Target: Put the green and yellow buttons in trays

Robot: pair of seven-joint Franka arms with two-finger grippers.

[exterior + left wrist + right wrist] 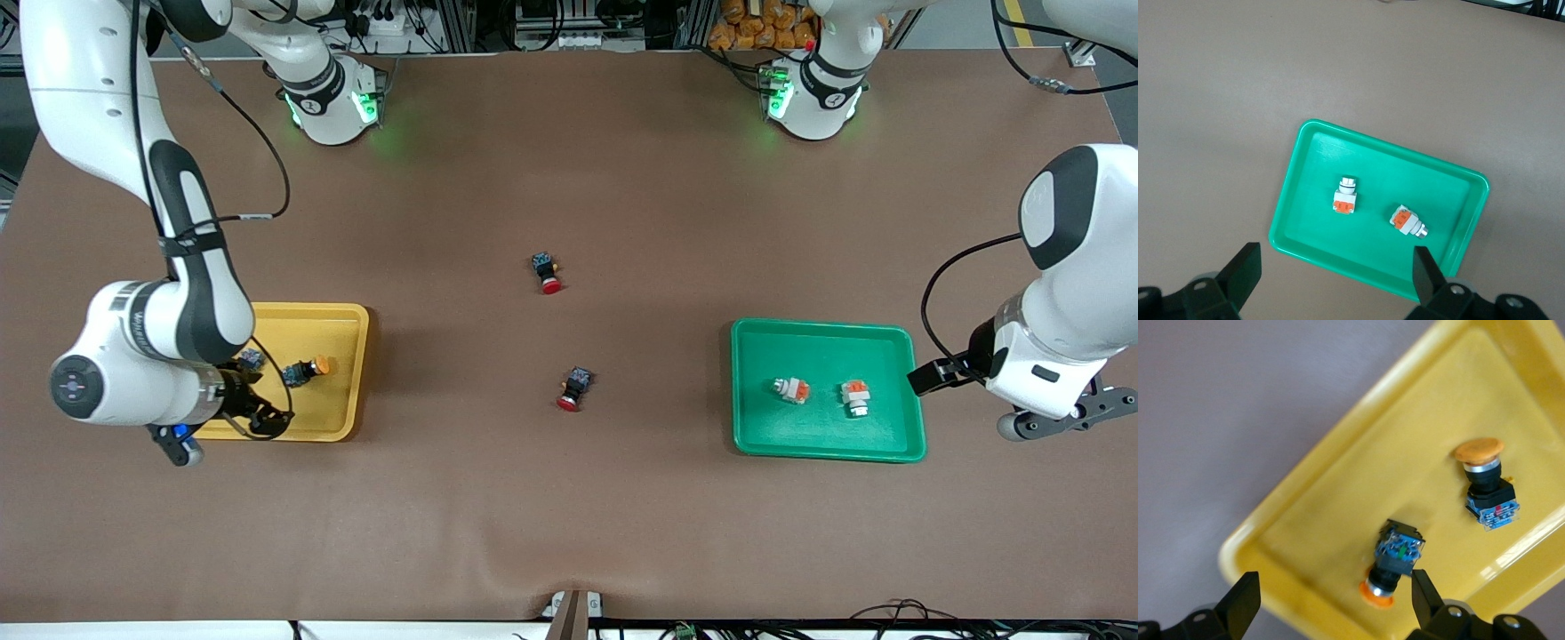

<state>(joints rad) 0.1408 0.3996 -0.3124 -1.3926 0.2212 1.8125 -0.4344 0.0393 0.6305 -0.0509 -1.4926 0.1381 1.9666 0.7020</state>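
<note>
The right gripper [253, 413] hangs over the yellow tray [342, 324] at the lower left of the front view, fingers wide apart and holding nothing; two yellow-capped buttons [1485, 483] [1395, 563] lie in that tray. The left gripper [1335, 277], also wide open and empty, waits above the green tray [889, 342] at the right, where two white buttons [791, 389] [855, 396] lie. Two red-capped buttons [546, 271] [575, 388] sit on the brown table [569, 516] in the middle.

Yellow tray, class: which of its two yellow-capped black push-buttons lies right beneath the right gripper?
The yellow-capped black push-button nearest the yellow plastic tray's rim, between the open right gripper's fingers; the other button lies clear.
</note>
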